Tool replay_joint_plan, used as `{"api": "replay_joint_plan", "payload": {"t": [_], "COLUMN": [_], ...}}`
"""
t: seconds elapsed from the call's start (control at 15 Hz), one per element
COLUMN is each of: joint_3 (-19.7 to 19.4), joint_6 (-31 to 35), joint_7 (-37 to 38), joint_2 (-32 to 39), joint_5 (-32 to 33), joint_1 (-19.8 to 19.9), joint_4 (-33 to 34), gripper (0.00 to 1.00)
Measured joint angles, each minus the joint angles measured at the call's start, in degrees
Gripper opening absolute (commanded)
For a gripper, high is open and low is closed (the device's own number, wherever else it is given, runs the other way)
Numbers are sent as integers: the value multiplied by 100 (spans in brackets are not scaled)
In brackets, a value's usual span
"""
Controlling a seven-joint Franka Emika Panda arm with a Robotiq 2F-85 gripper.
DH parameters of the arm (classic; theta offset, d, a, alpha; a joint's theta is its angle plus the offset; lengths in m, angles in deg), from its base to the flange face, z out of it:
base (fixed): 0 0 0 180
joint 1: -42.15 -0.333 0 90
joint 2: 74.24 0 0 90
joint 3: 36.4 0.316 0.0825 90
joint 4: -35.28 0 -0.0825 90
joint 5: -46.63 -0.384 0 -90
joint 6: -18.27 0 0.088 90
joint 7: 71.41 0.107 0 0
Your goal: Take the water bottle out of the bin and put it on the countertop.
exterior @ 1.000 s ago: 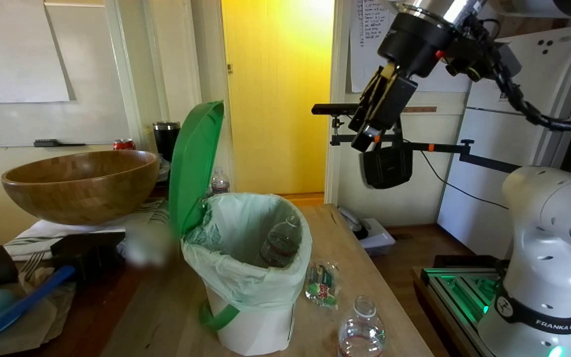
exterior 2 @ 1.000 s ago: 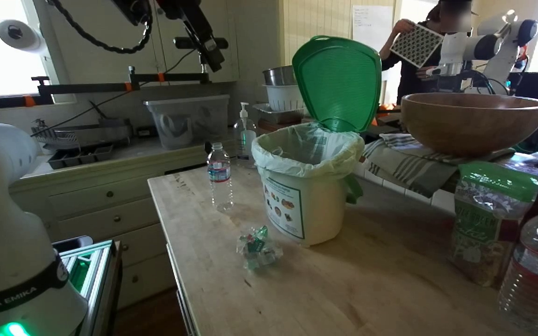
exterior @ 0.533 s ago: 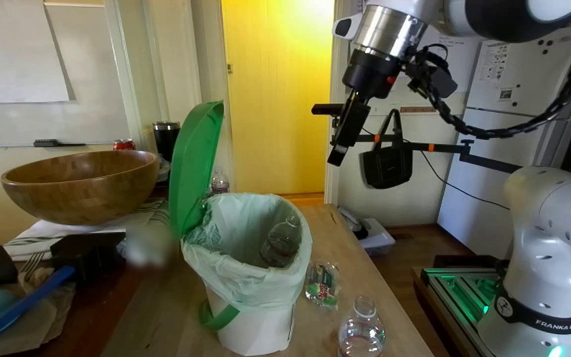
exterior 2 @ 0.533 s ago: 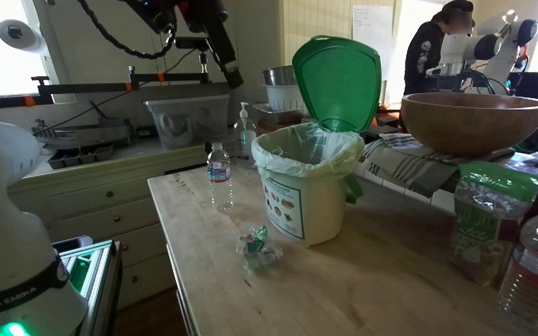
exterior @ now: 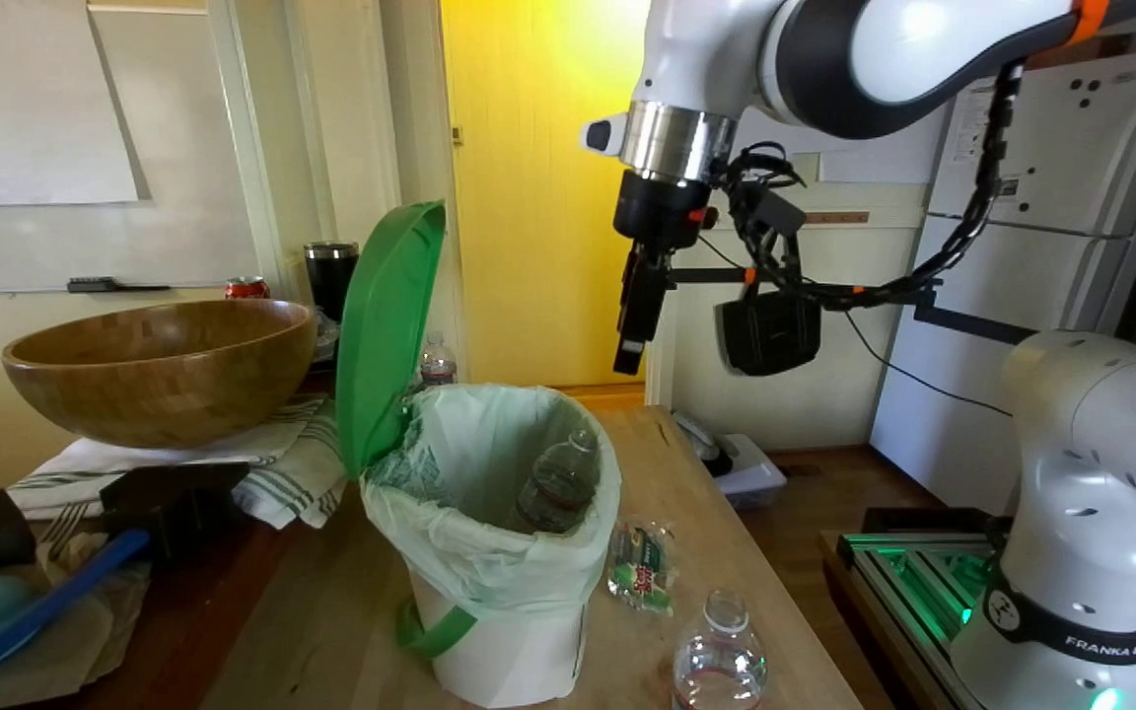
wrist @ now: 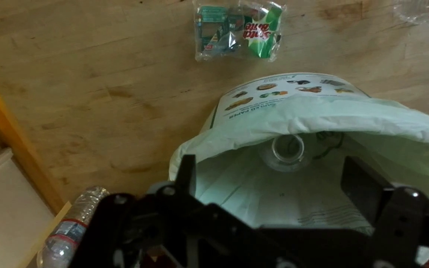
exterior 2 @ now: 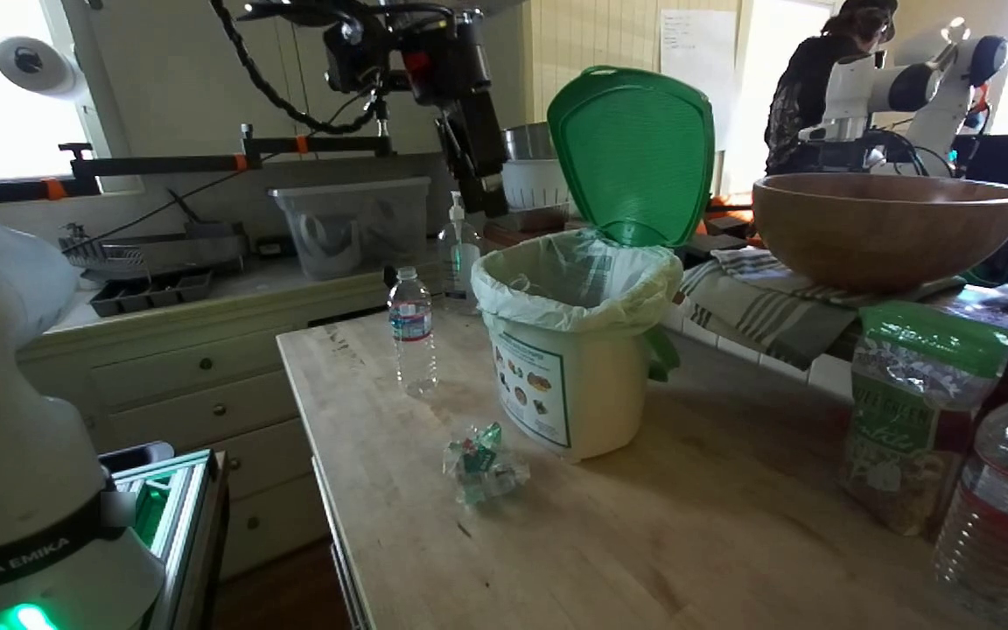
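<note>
The water bottle (exterior: 560,481) leans inside the bin (exterior: 509,641) against its wall, neck up. In the wrist view its open mouth (wrist: 288,158) shows just inside the bag rim, ahead of and between the fingers. The bin (exterior 2: 587,394) hides it in an exterior view. The bin stands on the countertop (exterior: 321,641), its green lid (exterior: 390,335) raised. My gripper (wrist: 269,160) is open and empty, pointing down above the bin. It shows above and behind the bin in an exterior view (exterior: 630,357), and near the rim in an exterior view (exterior 2: 491,201).
A clear bottle (exterior: 719,656) and a wrapped sponge pack (exterior: 641,564) stand and lie beside the bin. Another bottle (exterior: 438,363) is behind the lid. A wooden bowl (exterior 2: 889,232) sits on towels. A green bag (exterior 2: 928,420) is at the counter's far end.
My gripper has swung toward the bin, come lower and turned to point more straight down. The bottle and bin have not moved. A person in the background has shifted.
</note>
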Motion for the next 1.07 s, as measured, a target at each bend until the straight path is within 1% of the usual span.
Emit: {"api": "replay_joint_plan", "payload": {"t": [0.47,1.07], "joint_3": [-70,-75], "joint_6": [74,375], "joint_7": [-513,-825], "joint_2": [628,1084], "joint_5": [-179,-279], "joint_1": [-164,-233], "joint_4": [262,330], "gripper": [100,100]}}
